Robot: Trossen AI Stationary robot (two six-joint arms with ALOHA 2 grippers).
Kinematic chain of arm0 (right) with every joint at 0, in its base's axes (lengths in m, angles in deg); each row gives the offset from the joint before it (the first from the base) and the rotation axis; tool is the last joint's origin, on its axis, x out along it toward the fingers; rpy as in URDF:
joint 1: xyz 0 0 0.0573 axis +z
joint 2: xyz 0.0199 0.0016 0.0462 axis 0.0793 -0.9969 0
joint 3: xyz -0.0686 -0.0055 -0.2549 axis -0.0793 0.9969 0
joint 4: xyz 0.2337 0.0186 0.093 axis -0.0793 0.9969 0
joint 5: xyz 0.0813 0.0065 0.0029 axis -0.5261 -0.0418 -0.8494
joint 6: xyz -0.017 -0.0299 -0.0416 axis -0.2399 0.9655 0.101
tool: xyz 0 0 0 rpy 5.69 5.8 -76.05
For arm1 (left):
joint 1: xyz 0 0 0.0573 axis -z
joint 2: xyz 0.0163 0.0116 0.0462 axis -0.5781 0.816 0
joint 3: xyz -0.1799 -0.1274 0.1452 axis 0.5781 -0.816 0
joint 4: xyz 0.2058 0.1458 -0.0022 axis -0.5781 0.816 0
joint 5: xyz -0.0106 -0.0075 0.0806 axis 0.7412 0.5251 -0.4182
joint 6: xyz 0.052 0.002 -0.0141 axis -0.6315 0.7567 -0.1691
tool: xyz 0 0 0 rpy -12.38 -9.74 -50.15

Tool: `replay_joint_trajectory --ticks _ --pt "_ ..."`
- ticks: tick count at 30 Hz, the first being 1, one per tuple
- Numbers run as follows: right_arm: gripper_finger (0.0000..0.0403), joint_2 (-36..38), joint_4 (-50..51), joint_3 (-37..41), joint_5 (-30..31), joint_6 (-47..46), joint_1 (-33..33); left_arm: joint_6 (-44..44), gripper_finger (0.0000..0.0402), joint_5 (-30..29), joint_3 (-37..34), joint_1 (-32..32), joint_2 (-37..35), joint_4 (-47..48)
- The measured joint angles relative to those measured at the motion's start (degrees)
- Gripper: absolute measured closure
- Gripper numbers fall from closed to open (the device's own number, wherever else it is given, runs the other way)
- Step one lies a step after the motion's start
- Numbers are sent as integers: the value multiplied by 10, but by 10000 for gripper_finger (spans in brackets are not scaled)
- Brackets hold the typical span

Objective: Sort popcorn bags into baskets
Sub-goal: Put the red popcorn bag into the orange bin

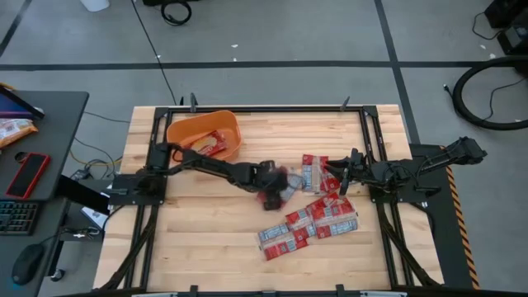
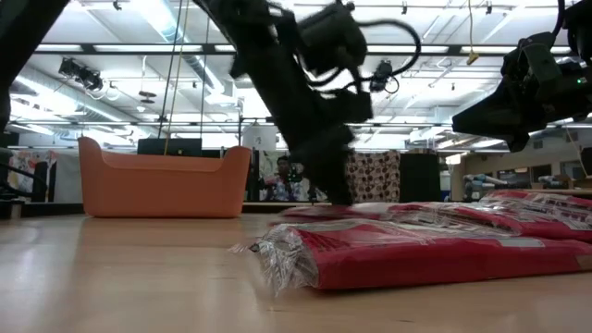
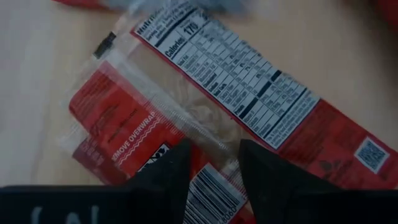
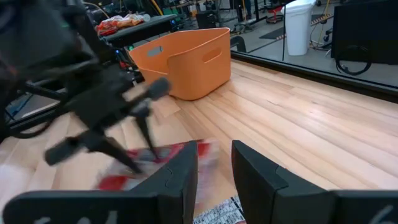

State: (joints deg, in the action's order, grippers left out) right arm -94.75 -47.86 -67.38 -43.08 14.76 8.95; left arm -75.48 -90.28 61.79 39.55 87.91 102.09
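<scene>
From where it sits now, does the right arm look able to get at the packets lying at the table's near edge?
Probably yes. The right gripper hangs just behind that cluster of popcorn bags, with nothing between them; the left gripper works on another packet off to the side.

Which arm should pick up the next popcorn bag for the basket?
Left, probably. The left gripper is already down over a popcorn bag, fingers open astride it, on the orange basket side. The right gripper hangs farther off.

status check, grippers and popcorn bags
Left gripper open, down over a popcorn bag. Right gripper open, empty, beside the pile. Basket unobstructed.
</scene>
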Motion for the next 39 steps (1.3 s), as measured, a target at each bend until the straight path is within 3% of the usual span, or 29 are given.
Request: replay_joint_trajectory --ticks 5,9,14,21,27,31,39 --pt "299 0 0 0 0 0 0 -89 260 4 -2 23 -33 143" --pt "299 0 0 0 0 0 0 -80 260 -31 -8 41 -65 182" --pt "299 0 0 0 0 0 0 33 260 -78 -5 73 -106 137" --pt "299 0 -1 0 0 0 0 139 245 -144 -6 139 -77 68" --pt "299 0 0 0 0 0 0 156 181 -227 -7 172 -54 70" --pt "299 0 0 0 0 0 0 156 153 -248 -7 176 -35 80" --pt "299 -5 -9 0 0 0 0 169 187 -247 -6 171 -2 105"
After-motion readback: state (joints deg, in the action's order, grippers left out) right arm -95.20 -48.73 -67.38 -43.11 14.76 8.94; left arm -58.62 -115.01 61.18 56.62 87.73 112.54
